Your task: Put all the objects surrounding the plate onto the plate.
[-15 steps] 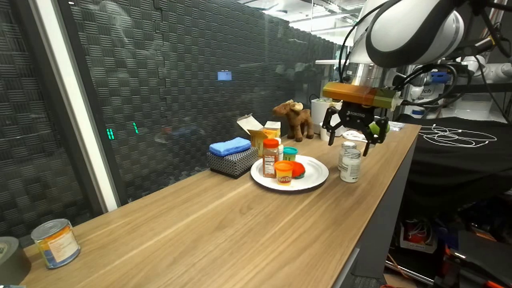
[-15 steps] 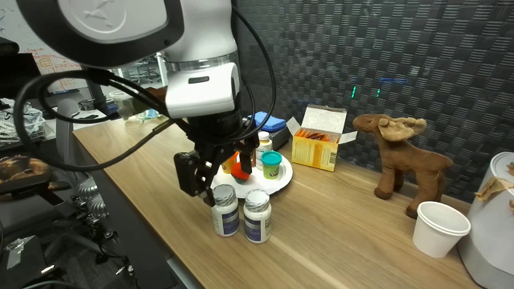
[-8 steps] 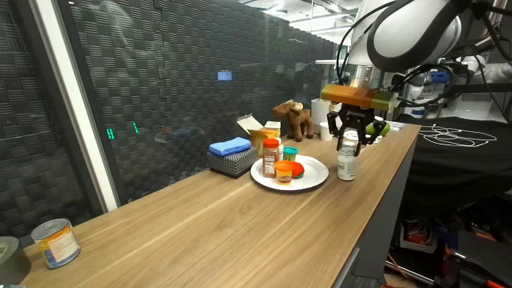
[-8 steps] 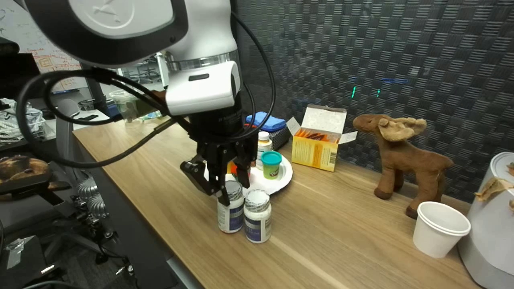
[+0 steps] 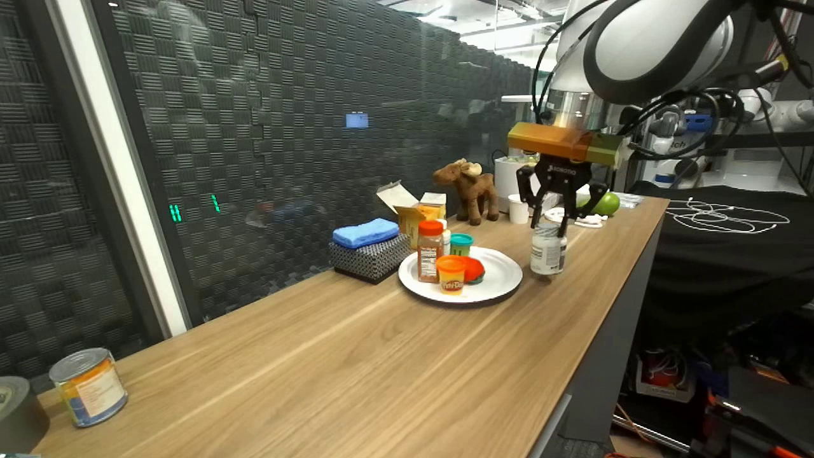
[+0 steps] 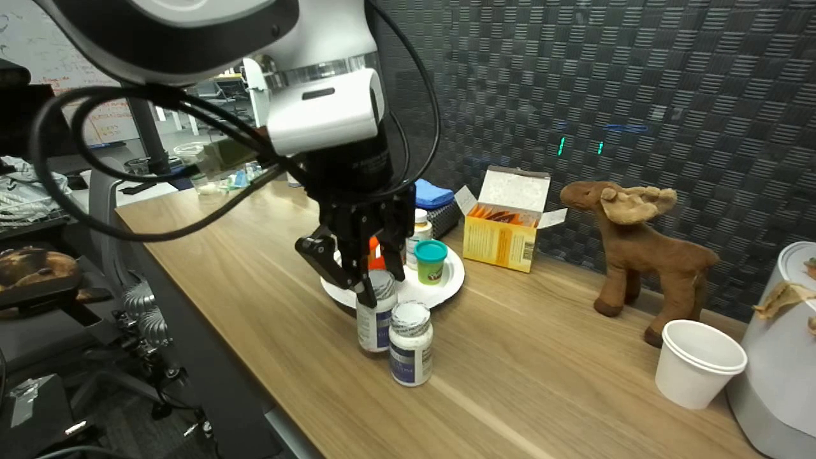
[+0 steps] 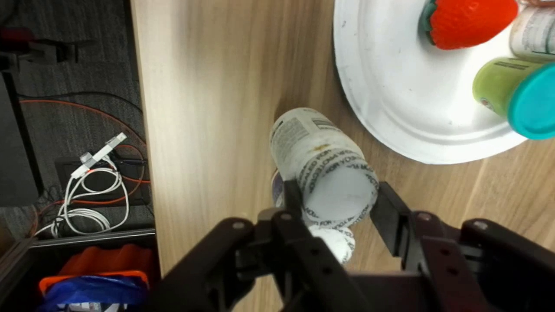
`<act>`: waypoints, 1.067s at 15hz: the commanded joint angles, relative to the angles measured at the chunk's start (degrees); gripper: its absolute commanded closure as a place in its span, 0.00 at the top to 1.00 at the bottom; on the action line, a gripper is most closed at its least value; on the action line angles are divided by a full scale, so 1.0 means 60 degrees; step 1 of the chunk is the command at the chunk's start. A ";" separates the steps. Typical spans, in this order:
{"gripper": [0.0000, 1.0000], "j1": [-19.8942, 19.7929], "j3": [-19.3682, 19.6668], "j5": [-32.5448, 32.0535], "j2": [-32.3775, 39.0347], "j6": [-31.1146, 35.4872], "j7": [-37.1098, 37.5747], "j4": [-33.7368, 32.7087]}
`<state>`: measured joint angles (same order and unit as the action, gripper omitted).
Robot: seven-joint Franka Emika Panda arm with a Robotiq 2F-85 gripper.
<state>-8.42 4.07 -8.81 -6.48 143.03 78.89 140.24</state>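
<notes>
Just outside the rim of the round, flat white plate (image 5: pixel 499 289), over the light wood-grain surface (image 5: pixel 331 362), the black two-fingered end effector (image 7: pixel 338 197) is partly closed, its fingertips (image 7: pixel 392 216) on either side of the cap of a small cylindrical white plastic bottle (image 7: pixel 303 138). It has hold of this bottle, which hangs roughly upright; a shadow shows under its base in an exterior view, and it looks just clear of the surface. A similar white bottle with a purple label (image 6: pixel 411 354) stands upright on the surface just beside it.

On the plate stand a brown jar with a red lid (image 5: pixel 428 257), a short yellow tub with an orange lid (image 5: pixel 451 281), a short green tub with a teal lid (image 6: pixel 430 268) and a pale-labelled bottle with a white cap (image 6: pixel 419 239). A red strawberry-shaped piece with green leaves (image 7: pixel 472 21) lies near the yellow tub.

Along the dark textured wall (image 5: pixel 286 159) are a folded blue cloth (image 5: pixel 365 233) on a dark patterned box (image 5: pixel 375 257), an open yellow cardboard carton (image 6: pixel 500 242), and a brown plush moose (image 6: pixel 656 255) with tan antlers. White paper cups (image 6: pixel 692 376) stand near the moose. A metal can with an orange, white and blue label (image 5: pixel 95 391) stands well apart from the plate.
</notes>
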 commanded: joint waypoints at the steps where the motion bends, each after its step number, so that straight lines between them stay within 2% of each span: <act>1: 0.20 0.0000 -0.0320 -0.0875 -0.0609 -0.0245 0.0498 -0.0499; 3: 0.20 0.0031 -0.0467 -0.1053 -0.0486 -0.0153 0.0401 -0.0921; 6: 0.20 0.0145 -0.0567 -0.0703 -0.0040 -0.0233 0.0086 -0.1503; 13: 0.20 0.0497 -0.0408 0.0416 0.1349 -0.0635 -0.0897 -0.2251; 16: 0.20 0.0558 -0.0321 0.0569 0.1855 -0.0503 -0.0923 -0.2514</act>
<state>-6.17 1.03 -7.06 1.50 140.80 74.72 128.79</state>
